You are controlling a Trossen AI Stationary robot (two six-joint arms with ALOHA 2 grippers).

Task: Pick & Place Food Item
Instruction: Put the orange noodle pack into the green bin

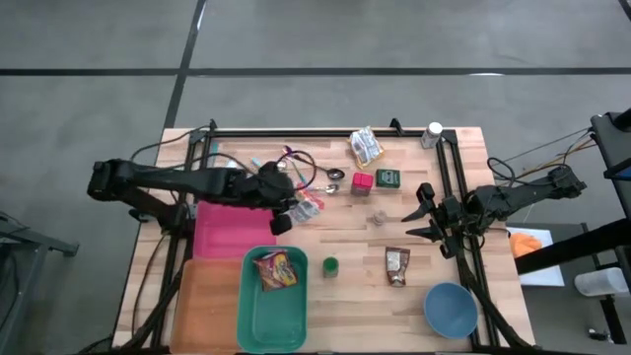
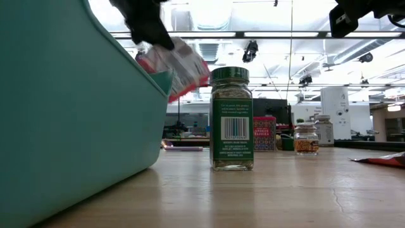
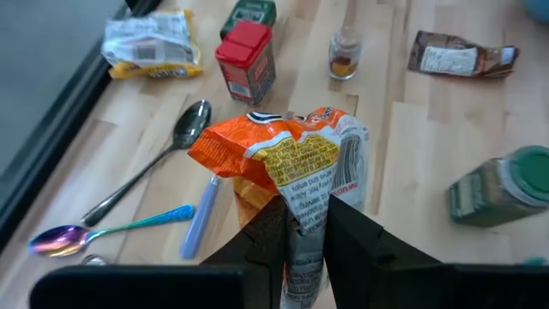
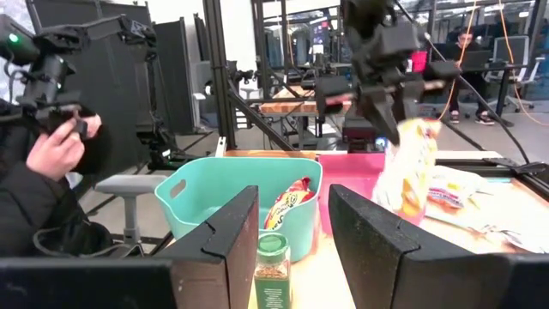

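Note:
My left gripper (image 1: 293, 211) is shut on an orange, yellow and white snack packet (image 3: 292, 163) and holds it in the air just beyond the far rim of the teal bin (image 1: 258, 320). Another snack bag (image 1: 277, 268) lies inside that bin. The right wrist view shows the packet (image 4: 403, 176) hanging under the left gripper. My right gripper (image 1: 426, 217) waits open at the table's right side, pointing level toward the middle, with nothing between its fingers. My left gripper pinches one end of the packet (image 3: 305, 225) between its two fingers (image 3: 268, 245). It comes from above, slanting down toward the table's right. The packet hangs crumpled below and ahead of the fingers, clear of the table.
A green-lidded spice jar (image 1: 330, 266) stands right of the bin. A pink tray (image 1: 222, 232) and an orange tray (image 1: 202, 301) lie to the left. A red box (image 1: 362, 182), green tin (image 1: 387, 177), small jar (image 1: 377, 215), spoons (image 3: 154, 176), brown packet (image 1: 396, 264) and blue bowl (image 1: 451, 308) are spread about.

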